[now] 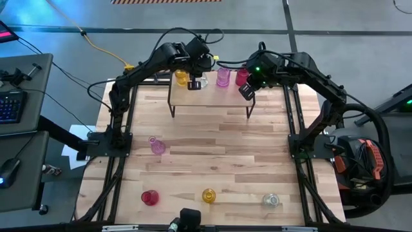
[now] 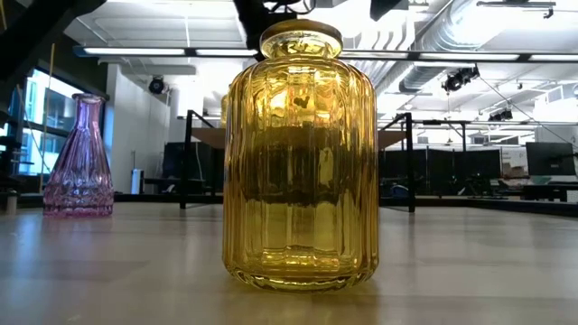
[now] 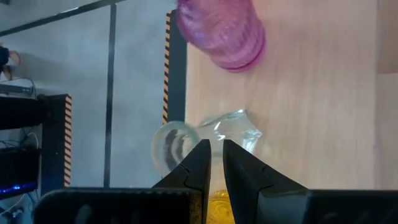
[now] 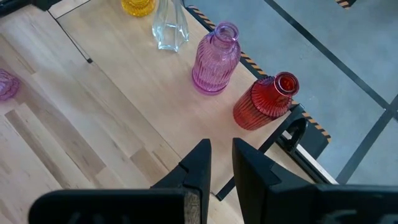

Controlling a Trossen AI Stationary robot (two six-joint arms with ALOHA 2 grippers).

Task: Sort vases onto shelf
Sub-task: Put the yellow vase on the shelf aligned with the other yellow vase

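Note:
The shelf (image 1: 212, 98) stands at the table's far middle. On it, in a row along its far edge, stand a yellow vase (image 1: 181, 77), a clear vase (image 1: 200, 82), a pink vase (image 1: 223, 77) and a red vase (image 1: 241, 77), each on its base. My left gripper (image 1: 194, 84) hangs shut just above the clear vase (image 3: 231, 132). My right gripper (image 4: 222, 149) hovers above the shelf's right end, near the red vase (image 4: 264, 102), with its fingers almost together and nothing between them. On the tabletop stand a pink vase (image 1: 156, 145), a red vase (image 1: 149, 197), a yellow vase (image 1: 208, 195) and a clear vase (image 1: 271, 200). My left gripper's shut fingertips (image 3: 202, 152) slant down from above over the clear vase's neck (image 3: 198, 134). I cannot tell whether they touch it. The vase stands upright on the shelf.
The low view is filled by the near yellow vase (image 2: 298, 153), with the pink vase (image 2: 79, 158) to its left. Black arm frames (image 1: 122, 129) run along both table sides. The pink vase stands between the shelf and the near row of vases.

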